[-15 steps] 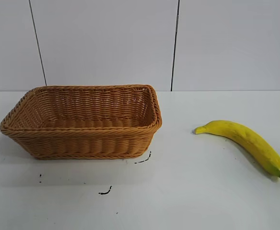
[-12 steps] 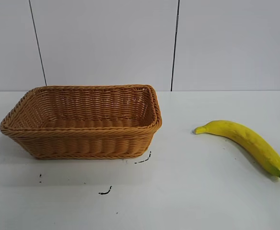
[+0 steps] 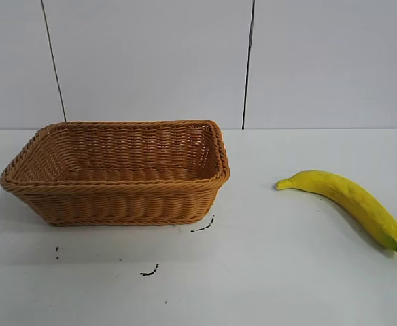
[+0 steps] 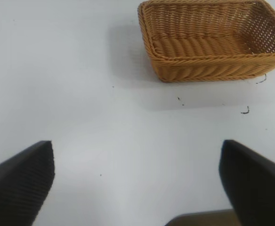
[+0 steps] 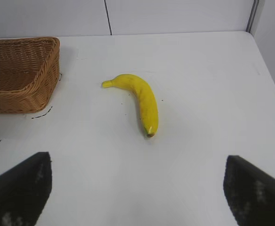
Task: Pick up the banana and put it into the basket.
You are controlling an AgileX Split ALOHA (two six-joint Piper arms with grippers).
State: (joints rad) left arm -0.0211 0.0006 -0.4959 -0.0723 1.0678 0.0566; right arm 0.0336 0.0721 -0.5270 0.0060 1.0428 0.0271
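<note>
The yellow banana (image 3: 348, 202) lies on the white table at the right, greenish tip toward the front right; it also shows in the right wrist view (image 5: 140, 100). The light brown wicker basket (image 3: 117, 197) stands empty at the left, and shows in the left wrist view (image 4: 213, 66) and the right wrist view (image 5: 20, 89). My right gripper (image 5: 137, 162) is open and empty, hovering short of the banana's tip. My left gripper (image 4: 137, 150) is open and empty, over bare table some way from the basket. Neither gripper shows in the exterior view.
Small black marks (image 3: 202, 226) lie on the table in front of the basket. A white panelled wall (image 3: 246, 61) stands behind the table. The table's right edge (image 5: 269, 70) shows in the right wrist view.
</note>
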